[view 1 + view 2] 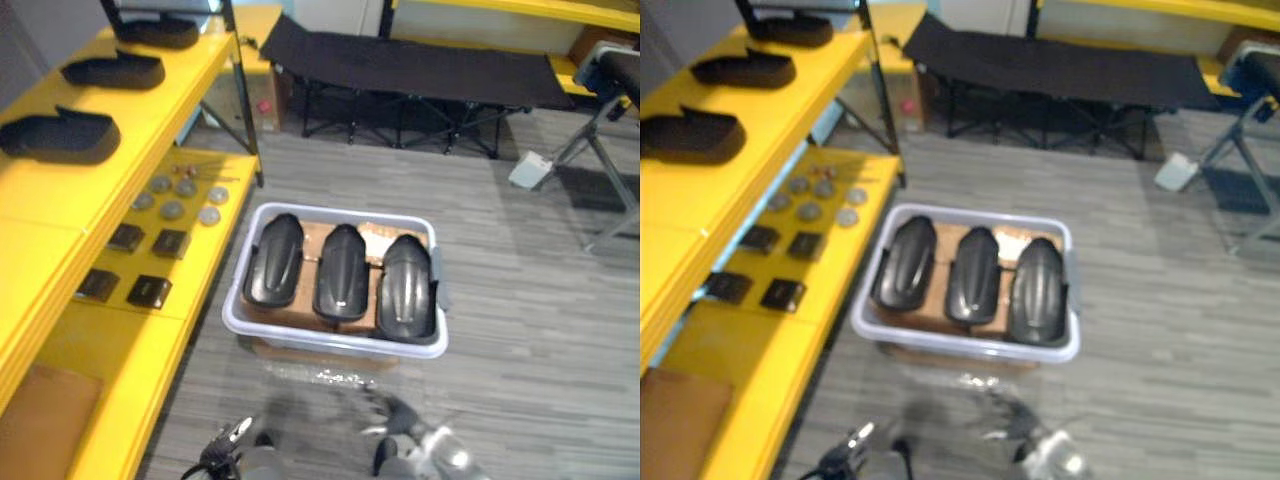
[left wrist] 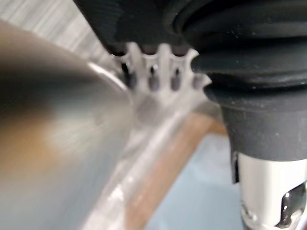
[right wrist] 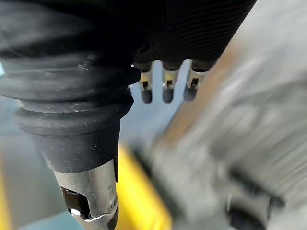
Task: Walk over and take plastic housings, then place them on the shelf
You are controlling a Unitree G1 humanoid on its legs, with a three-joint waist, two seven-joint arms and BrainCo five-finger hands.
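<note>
In the left eye view, three plastic housings (image 1: 341,272) lie side by side in a grey bin (image 1: 335,340) at frame centre, with their long axes running bottom to top, above the right hand (image 1: 437,448) at the lower edge. In the left wrist view, the left hand (image 2: 153,79) hangs with its fingers loose and empty. In the right wrist view, the fingers are likewise straight and hold nothing.

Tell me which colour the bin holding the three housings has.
Pale grey-lilac bin; the left eye view shows it best.
</note>
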